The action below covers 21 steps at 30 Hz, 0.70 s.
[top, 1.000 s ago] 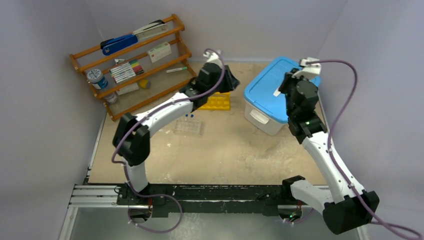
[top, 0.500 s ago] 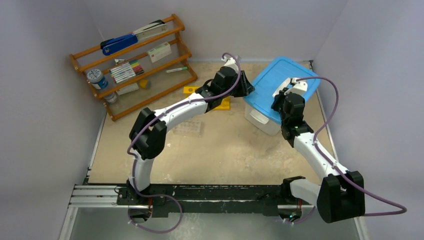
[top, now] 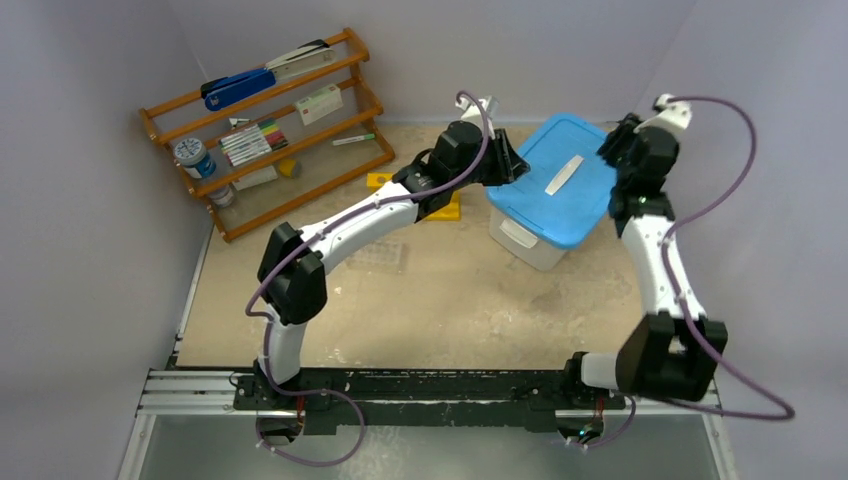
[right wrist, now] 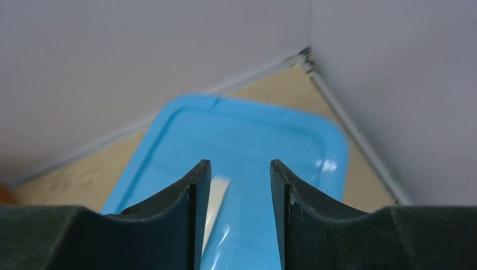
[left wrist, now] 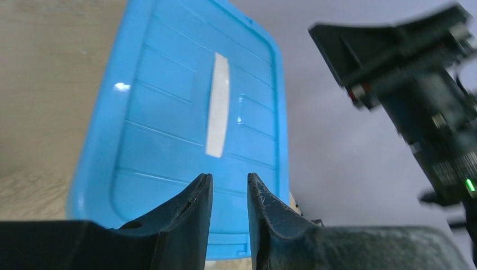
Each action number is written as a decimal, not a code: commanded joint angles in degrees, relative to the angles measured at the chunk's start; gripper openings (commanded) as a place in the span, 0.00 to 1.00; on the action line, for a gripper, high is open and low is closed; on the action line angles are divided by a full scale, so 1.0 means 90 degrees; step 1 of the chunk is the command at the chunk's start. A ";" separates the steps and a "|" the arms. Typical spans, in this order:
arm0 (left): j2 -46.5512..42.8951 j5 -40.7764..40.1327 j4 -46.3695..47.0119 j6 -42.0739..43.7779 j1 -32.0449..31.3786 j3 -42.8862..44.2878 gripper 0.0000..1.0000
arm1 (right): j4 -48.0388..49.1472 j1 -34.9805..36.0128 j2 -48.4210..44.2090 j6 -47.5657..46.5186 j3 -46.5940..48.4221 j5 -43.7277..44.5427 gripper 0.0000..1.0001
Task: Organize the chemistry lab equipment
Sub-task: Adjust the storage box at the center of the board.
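Left gripper [left wrist: 229, 181]: jaws narrowly parted, nothing between them, hanging at the left edge of the blue plastic lid [top: 575, 205] on the white storage box [top: 520, 236]. Right gripper [right wrist: 239, 169]: jaws moderately apart, empty, raised by the lid's right edge. I see 1 white strip [left wrist: 218, 107] lying flat on the lid. The yellow six-hole rack [top: 446, 208] sits just left of the box, partly under the left arm. The clear tube tray [top: 385, 258] sits nearer the arm bases, well apart from both grippers.
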 commanded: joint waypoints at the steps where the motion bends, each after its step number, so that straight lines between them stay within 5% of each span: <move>1: 0.0304 0.0224 0.0069 -0.0153 -0.0257 0.0363 0.28 | -0.0244 -0.1189 0.1535 -0.0359 0.1202 -0.0764 0.47; 11: 0.0827 -0.0085 -0.0392 -0.0015 -0.0281 -0.0207 0.29 | -0.0105 -0.1913 0.3790 -0.0782 0.2827 -0.1805 0.50; 21: 0.0514 -0.0046 -0.0500 -0.0117 0.0463 -0.1137 0.29 | -0.0283 -0.2071 0.3555 -0.0927 0.2239 -0.2066 0.53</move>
